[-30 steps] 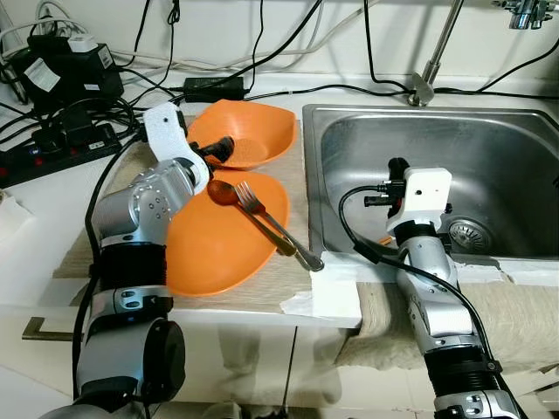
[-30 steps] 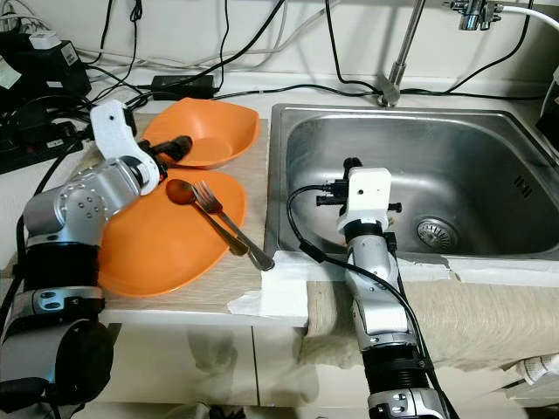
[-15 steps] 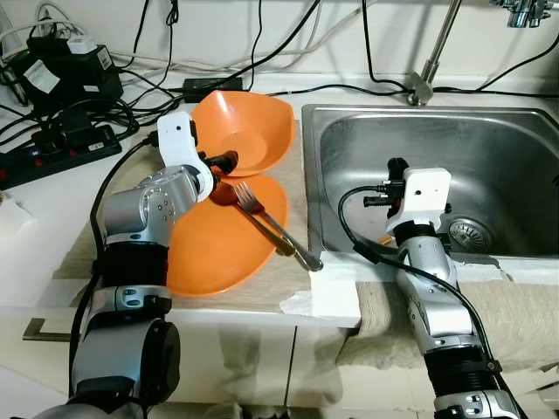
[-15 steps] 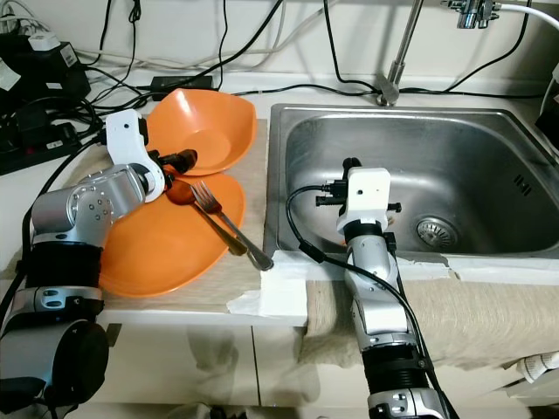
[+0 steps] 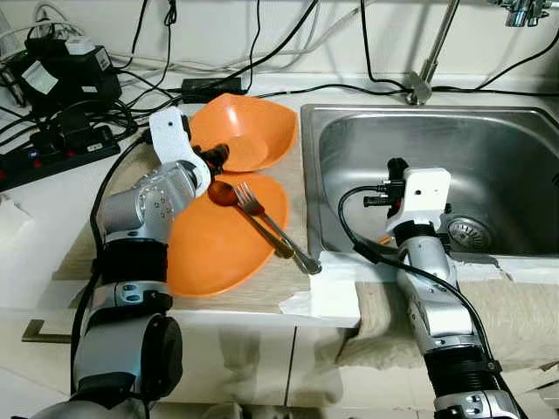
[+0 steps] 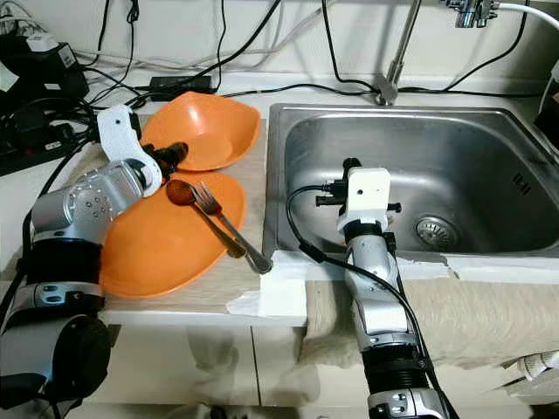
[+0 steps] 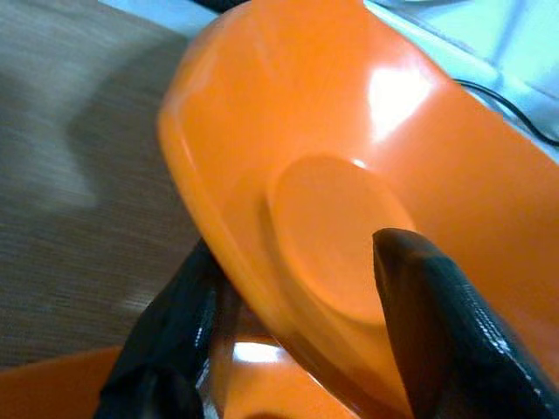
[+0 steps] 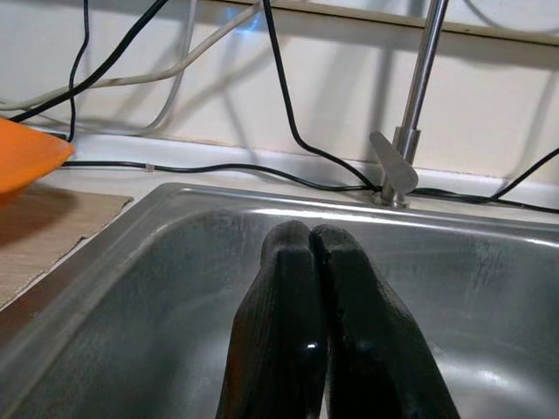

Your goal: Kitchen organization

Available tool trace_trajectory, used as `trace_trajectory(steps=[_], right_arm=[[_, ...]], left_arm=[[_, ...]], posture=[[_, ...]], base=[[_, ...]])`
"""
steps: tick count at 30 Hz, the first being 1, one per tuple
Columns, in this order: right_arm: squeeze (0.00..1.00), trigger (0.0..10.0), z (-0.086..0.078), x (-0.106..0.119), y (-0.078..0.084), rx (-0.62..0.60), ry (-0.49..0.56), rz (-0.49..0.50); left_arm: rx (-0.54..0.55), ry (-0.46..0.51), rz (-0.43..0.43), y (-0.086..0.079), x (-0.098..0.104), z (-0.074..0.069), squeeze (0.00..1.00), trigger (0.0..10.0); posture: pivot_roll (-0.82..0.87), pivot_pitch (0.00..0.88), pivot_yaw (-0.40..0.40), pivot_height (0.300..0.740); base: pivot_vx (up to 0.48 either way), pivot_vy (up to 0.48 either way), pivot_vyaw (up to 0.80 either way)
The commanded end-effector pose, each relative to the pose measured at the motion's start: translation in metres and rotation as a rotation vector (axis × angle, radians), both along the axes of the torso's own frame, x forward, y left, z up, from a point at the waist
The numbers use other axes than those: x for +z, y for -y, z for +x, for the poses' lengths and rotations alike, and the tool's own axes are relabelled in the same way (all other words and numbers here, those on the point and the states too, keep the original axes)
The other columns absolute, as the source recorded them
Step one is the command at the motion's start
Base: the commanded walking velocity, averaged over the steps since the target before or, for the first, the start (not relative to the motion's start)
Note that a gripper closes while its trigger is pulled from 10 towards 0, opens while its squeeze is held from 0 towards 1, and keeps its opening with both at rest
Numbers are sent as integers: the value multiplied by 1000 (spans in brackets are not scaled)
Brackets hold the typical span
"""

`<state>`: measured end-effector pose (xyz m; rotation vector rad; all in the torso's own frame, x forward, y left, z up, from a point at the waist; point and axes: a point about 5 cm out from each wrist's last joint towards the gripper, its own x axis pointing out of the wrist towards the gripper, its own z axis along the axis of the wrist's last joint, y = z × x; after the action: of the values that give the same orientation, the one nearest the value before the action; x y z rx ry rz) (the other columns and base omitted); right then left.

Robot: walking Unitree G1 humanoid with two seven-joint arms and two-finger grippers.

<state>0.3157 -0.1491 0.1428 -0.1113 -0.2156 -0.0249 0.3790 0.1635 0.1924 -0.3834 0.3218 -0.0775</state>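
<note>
Bowl (image 5: 243, 131), orange, sits on the surface left of the sink (image 5: 489, 148), its near rim between the left pincer's open fingers. Right pincer (image 8: 319, 262), fingers pressed together, hangs over the sink basin.

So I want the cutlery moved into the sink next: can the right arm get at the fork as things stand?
Probably not without moving. The right gripper is shut over the sink, while the fork lies on the near orange plate beyond the sink's left rim. Nothing blocks that path; the left gripper, open around the far orange bowl's rim, is closer.
</note>
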Motion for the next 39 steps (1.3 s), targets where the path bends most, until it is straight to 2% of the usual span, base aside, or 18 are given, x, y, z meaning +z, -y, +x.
trace_trajectory(steps=[1,12,24,35,39], right_arm=[[0,10000,0,-1,0,2,-8,-4],[0,10000,-1,-1,0,2,-12,-2],[0,10000,-2,-2,2,-2,-16,-1],[0,10000,-3,-2,2,-2,-19,-3],[0,10000,-3,-2,2,-1,-21,-5]], left_arm=[[0,21,-10,1,7,2,0,0],[8,44,-64,2,10,4,0,0],[-18,171,-170,7,39,5,0,0],[-1,188,-196,4,43,5,0,0],[23,212,-215,1,50,6,0,0]], posture=[[22,0,55,740],[22,0,56,740],[21,0,55,740],[21,0,53,740],[18,0,52,740]], base=[[0,0,0],[0,0,0],[0,0,0],[0,0,0],[0,0,0]])
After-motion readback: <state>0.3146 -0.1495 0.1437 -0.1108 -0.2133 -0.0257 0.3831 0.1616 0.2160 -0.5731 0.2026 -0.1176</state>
